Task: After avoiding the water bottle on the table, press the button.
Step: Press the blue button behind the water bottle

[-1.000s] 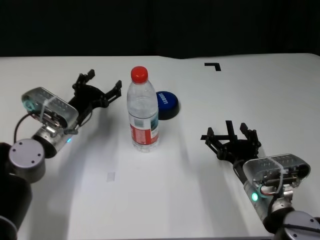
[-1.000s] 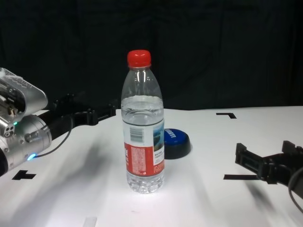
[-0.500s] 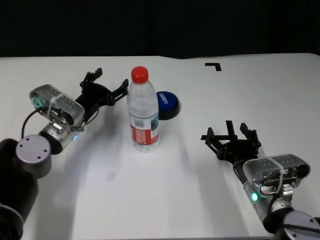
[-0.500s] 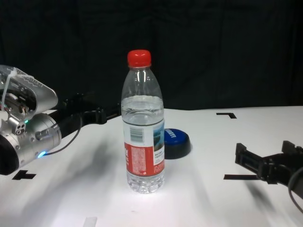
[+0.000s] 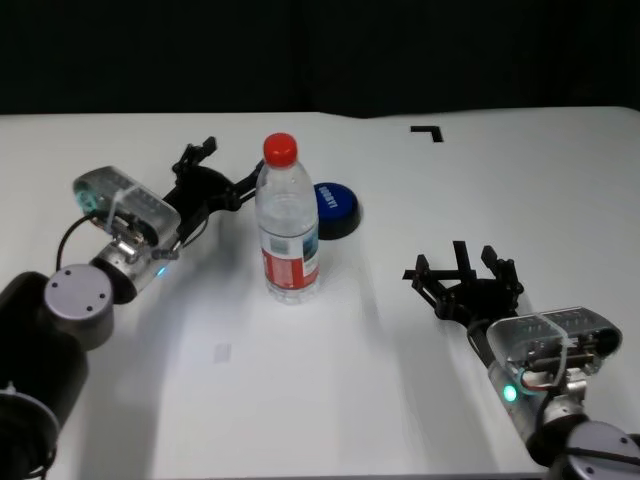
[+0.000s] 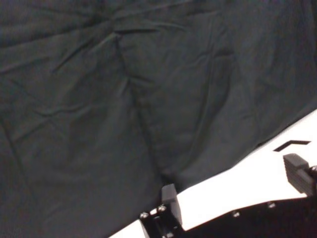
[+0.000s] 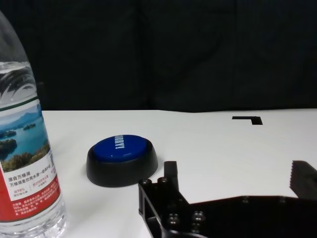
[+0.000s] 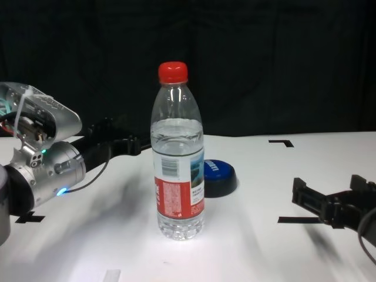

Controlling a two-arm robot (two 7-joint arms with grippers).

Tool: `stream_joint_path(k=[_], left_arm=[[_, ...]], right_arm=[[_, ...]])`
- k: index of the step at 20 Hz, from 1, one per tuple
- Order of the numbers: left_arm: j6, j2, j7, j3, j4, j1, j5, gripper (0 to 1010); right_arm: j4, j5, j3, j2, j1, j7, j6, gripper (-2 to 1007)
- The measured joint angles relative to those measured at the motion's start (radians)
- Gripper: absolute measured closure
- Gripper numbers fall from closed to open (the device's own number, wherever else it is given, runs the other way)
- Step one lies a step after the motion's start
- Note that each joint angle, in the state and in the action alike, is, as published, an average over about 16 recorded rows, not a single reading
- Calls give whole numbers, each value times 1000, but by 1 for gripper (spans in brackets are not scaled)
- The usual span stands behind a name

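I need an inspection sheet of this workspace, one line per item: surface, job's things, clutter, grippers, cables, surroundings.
Surface: white table with black tape marks.
Job's things: water bottle upright, cap on; blue button behind it on its right, untouched.
Clutter: nothing seen.
Grippers: left gripper open, raised beside the bottle's upper left; right gripper open, parked at the near right.
Cables: thin black cable looping at the left wrist.
Surroundings: dark cloth backdrop.
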Motion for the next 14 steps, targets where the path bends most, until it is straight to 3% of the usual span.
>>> stream_joint_path(k=[14], left_arm=[[-27, -25, -17, 12, 66, -37, -2, 7]], right_arm=[[0, 0, 0, 0, 0, 0, 0, 2]])
